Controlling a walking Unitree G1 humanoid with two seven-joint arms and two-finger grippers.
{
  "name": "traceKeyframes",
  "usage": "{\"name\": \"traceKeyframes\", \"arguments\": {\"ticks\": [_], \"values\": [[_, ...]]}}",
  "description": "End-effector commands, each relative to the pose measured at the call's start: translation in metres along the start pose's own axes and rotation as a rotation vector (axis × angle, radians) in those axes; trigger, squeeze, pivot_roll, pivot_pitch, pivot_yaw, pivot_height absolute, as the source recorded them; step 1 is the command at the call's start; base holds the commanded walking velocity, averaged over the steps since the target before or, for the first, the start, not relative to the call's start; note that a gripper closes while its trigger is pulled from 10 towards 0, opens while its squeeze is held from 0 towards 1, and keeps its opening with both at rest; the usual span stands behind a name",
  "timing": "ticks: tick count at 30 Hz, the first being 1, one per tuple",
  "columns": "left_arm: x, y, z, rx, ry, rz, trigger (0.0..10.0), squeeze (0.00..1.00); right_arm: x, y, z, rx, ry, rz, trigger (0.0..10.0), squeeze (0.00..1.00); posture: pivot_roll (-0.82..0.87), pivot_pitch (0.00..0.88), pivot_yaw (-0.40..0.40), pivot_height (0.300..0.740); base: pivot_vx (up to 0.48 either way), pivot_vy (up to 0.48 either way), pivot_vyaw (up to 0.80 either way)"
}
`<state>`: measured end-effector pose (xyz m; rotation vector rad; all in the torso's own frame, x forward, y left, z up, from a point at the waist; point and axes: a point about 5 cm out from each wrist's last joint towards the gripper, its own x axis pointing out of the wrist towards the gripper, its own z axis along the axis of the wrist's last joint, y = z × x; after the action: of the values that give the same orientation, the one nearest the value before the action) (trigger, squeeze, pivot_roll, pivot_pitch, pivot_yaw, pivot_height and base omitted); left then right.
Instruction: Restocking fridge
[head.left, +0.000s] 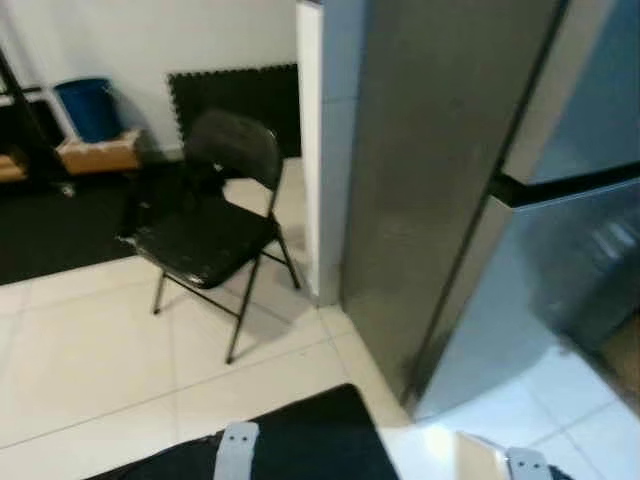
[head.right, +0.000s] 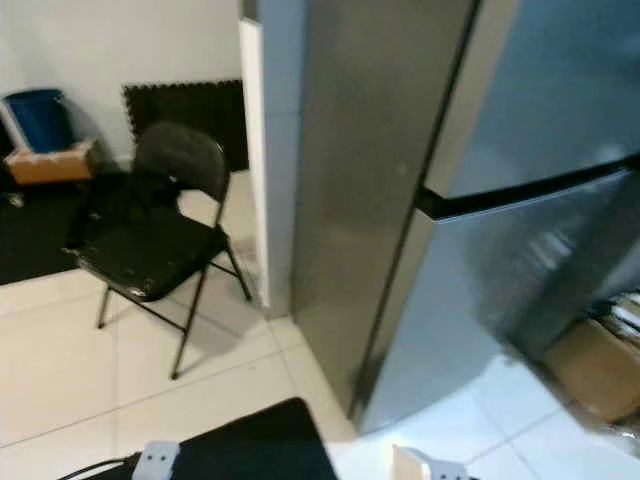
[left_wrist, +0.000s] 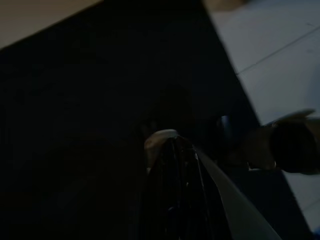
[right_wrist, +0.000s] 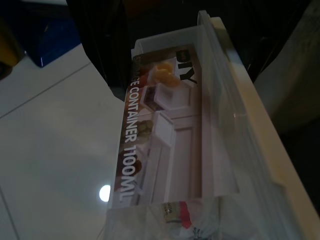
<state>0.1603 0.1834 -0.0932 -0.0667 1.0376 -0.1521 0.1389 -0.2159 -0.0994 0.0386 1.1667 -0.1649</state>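
A tall stainless-steel fridge (head.left: 450, 200) stands just ahead on the right, with its upper and lower doors (head.right: 500, 300) both closed. A clear plastic container (right_wrist: 170, 130) with a printed label reading "container 1100ML" sits close up in the right wrist view, tilted above the white floor. It appears held by my right gripper, whose fingers show on either side of it. Its pale edge (head.left: 470, 452) shows low in the left eye view beside my right wrist (head.left: 527, 465). The left wrist view is very dark, and my left arm hangs low against my black body.
A black folding chair (head.left: 205, 235) stands on the pale tiles left of the fridge, beside a white wall edge (head.left: 312, 150). Farther back are a blue bin (head.left: 88, 105) and black mats (head.left: 240, 95). A cardboard box (head.right: 595, 365) lies right of the fridge.
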Motion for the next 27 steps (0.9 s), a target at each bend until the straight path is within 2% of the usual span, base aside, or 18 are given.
{"name": "traceKeyframes", "arguments": {"ticks": [1, 7, 21, 27], "values": [[0.0003, -0.0002, 0.0012, 0.019, 0.002, 0.001, 10.0, 0.0, -0.0003, -0.0064, 0.0087, -0.002, -0.029, -0.017, 10.0, 0.0, 0.04, 0.0, -0.021, 0.74, 0.0, -0.33, 0.0], [0.0005, 0.0007, 0.0023, 0.016, -0.003, 0.025, 10.0, 0.0, -0.0001, -0.0059, 0.0103, -0.013, -0.027, -0.016, 10.0, 0.0, 0.04, 0.0, -0.021, 0.74, 0.0, 0.0, 0.0], [0.0003, 0.002, 0.003, 0.016, -0.007, 0.038, 10.0, 0.0, 0.0, -0.0045, 0.0092, 0.009, -0.024, -0.011, 10.0, 0.0, 0.04, 0.0, -0.02, 0.74, 0.0, 0.0, -0.79], [0.0004, 0.0028, 0.0046, 0.025, -0.013, 0.051, 10.0, 0.0, 0.0, -0.0033, 0.0104, 0.013, -0.033, -0.005, 10.0, 0.0, 0.04, 0.0, -0.02, 0.74, 0.0, 0.0, 0.0]]}}
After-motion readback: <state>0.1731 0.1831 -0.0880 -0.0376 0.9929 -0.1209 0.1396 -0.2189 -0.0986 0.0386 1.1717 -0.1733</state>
